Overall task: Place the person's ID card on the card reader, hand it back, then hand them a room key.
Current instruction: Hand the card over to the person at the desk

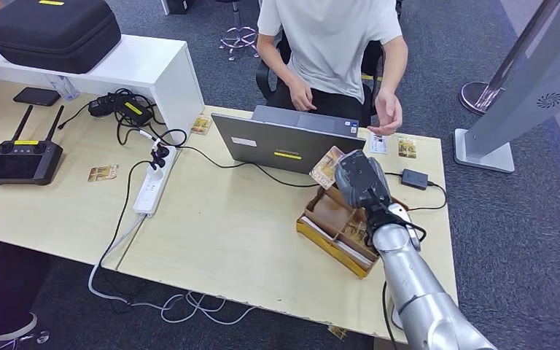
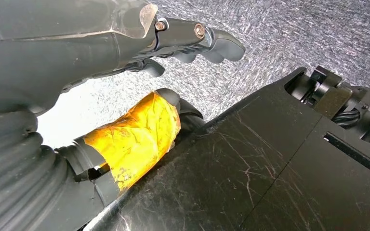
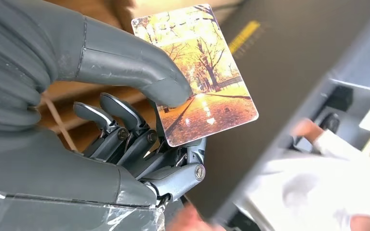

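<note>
From the head view, the right hand (image 1: pixel 359 179) is raised above the wooden card box (image 1: pixel 339 230), just on the near side of the grey laptop (image 1: pixel 286 142), with a room key card (image 1: pixel 327 167) pinched in it. The person's hand (image 1: pixel 386 117) is held open beyond the laptop.

At the left wrist, the left hand (image 2: pixel 125 72) is seen hanging over grey carpet (image 2: pixel 294 33), its fingers loosely apart and nothing held.

At the right wrist, the autumn-printed card (image 3: pixel 197 72) is pinned by the thumb (image 3: pixel 135 67) against the fingers; the background is blurred.

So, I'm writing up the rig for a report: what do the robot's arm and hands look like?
The right arm is a silver tube with a black cable at the wrist. The right hand has a grey ribbed cover, thick grey thumb and darker fingers. The left hand is dark, its thumb wrapped in yellow tape.
</note>
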`<state>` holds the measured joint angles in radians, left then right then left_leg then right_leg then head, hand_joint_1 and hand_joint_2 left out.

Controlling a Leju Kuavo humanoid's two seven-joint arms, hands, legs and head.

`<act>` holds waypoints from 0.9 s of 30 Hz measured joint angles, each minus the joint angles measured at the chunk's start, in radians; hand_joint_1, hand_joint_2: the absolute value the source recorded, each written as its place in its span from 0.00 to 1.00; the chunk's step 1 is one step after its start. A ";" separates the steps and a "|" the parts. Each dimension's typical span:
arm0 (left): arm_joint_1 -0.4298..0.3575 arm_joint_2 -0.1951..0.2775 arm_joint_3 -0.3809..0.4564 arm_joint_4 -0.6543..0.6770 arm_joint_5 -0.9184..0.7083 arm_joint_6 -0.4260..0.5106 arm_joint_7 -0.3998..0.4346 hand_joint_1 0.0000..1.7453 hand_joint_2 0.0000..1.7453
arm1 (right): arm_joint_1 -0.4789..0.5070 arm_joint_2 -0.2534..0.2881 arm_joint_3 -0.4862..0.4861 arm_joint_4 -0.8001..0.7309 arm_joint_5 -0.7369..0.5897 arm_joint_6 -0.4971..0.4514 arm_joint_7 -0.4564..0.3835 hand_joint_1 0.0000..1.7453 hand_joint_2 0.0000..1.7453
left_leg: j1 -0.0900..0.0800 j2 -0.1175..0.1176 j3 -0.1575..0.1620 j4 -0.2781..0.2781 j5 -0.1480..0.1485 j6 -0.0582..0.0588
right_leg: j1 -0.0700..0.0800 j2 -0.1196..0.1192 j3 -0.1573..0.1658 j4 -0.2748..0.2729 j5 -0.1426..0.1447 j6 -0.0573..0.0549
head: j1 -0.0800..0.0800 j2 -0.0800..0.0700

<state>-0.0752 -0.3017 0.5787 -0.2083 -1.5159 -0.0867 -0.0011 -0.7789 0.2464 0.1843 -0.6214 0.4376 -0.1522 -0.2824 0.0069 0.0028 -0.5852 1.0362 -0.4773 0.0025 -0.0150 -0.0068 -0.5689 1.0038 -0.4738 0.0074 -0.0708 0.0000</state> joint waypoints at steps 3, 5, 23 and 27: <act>0.000 0.000 -0.004 0.000 -0.001 -0.001 -0.001 0.00 1.00 | -0.066 0.000 -0.022 0.010 -0.045 0.006 0.018 1.00 1.00 | 0.000 0.000 0.000 0.000 0.000 0.000 | 0.000 0.000 0.000 0.000 0.000 0.000 | 0.000 0.000; 0.000 0.000 -0.006 0.000 -0.001 -0.002 -0.001 0.00 1.00 | -0.106 0.000 -0.035 0.015 -0.068 0.009 0.027 1.00 1.00 | 0.000 0.000 0.000 0.000 0.000 0.000 | 0.000 0.000 0.000 0.000 0.000 0.000 | 0.000 0.000; -0.001 0.000 -0.006 0.000 -0.001 -0.006 -0.004 0.00 1.00 | -0.199 0.000 -0.063 0.016 -0.113 0.011 0.049 1.00 1.00 | 0.000 0.000 0.000 0.000 0.000 0.000 | 0.000 0.000 0.000 0.000 0.001 0.000 | 0.000 0.000; -0.001 0.000 -0.008 0.000 -0.002 -0.007 -0.005 0.00 1.00 | -0.208 0.000 -0.063 0.017 -0.111 -0.015 0.057 1.00 1.00 | 0.000 0.000 0.000 0.000 0.000 0.000 | 0.000 0.000 0.000 0.000 0.001 0.000 | 0.000 0.000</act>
<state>-0.0760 -0.3014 0.5704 -0.2083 -1.5181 -0.0937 -0.0058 -0.9872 0.2464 0.1211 -0.6048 0.3267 -0.1668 -0.2257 0.0069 0.0026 -0.5852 1.0364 -0.4772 0.0025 -0.0150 -0.0068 -0.5689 1.0038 -0.4732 0.0074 -0.0710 0.0000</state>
